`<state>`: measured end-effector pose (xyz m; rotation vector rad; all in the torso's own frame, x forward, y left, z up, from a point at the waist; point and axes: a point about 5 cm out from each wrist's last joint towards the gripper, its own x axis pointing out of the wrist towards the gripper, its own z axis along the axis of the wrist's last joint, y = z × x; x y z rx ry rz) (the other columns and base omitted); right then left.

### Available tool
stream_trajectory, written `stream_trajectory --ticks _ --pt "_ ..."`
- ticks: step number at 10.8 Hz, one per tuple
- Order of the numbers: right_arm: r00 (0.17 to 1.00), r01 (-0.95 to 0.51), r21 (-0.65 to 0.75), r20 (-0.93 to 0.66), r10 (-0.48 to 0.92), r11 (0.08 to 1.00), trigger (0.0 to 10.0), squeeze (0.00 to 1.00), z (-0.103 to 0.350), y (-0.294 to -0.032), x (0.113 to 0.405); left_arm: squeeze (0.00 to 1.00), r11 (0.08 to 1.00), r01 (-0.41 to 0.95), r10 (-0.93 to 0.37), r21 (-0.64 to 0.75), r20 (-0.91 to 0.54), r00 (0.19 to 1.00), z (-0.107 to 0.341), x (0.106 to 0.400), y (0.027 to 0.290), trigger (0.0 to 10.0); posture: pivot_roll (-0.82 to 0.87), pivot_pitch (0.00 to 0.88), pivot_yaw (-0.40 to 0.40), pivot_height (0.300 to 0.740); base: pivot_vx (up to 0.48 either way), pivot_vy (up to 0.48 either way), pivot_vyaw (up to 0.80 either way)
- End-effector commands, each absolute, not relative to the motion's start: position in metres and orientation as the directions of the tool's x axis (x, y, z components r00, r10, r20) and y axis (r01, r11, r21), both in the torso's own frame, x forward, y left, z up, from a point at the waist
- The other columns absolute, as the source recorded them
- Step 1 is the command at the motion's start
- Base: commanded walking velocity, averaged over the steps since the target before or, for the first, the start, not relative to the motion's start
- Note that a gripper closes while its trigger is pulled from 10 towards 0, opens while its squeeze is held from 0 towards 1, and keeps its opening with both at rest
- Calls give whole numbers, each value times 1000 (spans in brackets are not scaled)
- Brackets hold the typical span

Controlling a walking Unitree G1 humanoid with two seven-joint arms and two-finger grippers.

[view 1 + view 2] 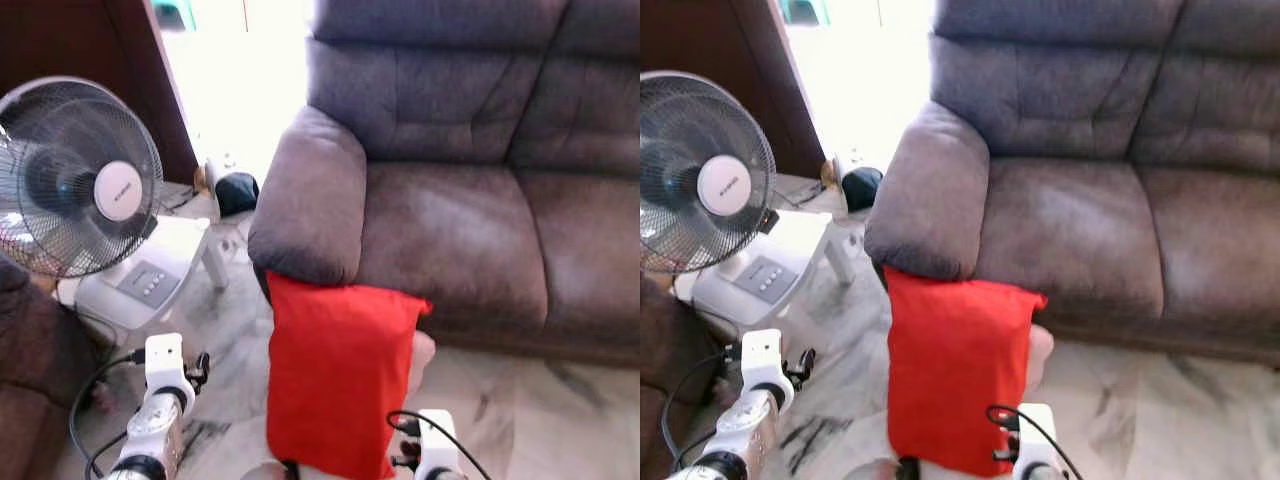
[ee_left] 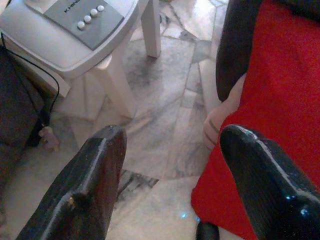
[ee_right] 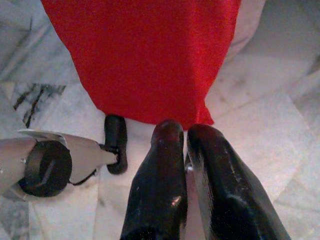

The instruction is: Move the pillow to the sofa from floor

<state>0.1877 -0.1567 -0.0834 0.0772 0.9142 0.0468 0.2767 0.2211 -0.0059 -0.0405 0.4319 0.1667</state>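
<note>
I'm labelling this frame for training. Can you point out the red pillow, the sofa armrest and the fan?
red pillow (image 1: 335, 385), left eye view, middle of its red face.
sofa armrest (image 1: 308, 195), left eye view, its padded top.
fan (image 1: 118, 190), left eye view, white hub of the grille.

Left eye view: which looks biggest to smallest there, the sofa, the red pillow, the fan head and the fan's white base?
1. sofa
2. red pillow
3. fan head, though it sits nearer the camera than the sofa
4. fan's white base
</note>
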Motion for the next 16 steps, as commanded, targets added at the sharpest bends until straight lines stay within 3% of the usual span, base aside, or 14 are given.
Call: stream_trajectory --ticks 1,7,11,16 --pt "591 7 80 -804 60 997 10000 0 -86 -161 182 0 986 -167 150 -1 -435 888 -10 273 222 10000 148 179 28 740 0 0 0" --pt "594 7 87 -802 66 996 10000 0 -86 -161 182 0 993 -113 111 25 -480 870 -16 269 215 10000 151 185 30 740 0 0 0" --pt "601 14 99 -796 71 995 10000 0 -86 -160 183 0 988 -155 127 -20 -476 870 -16 268 219 10000 147 185 33 740 0 0 0" --pt "610 24 98 -790 63 995 10000 0 -85 -161 184 0 987 -158 125 -27 -486 865 -18 267 217 10000 143 178 27 740 265 0 -203"
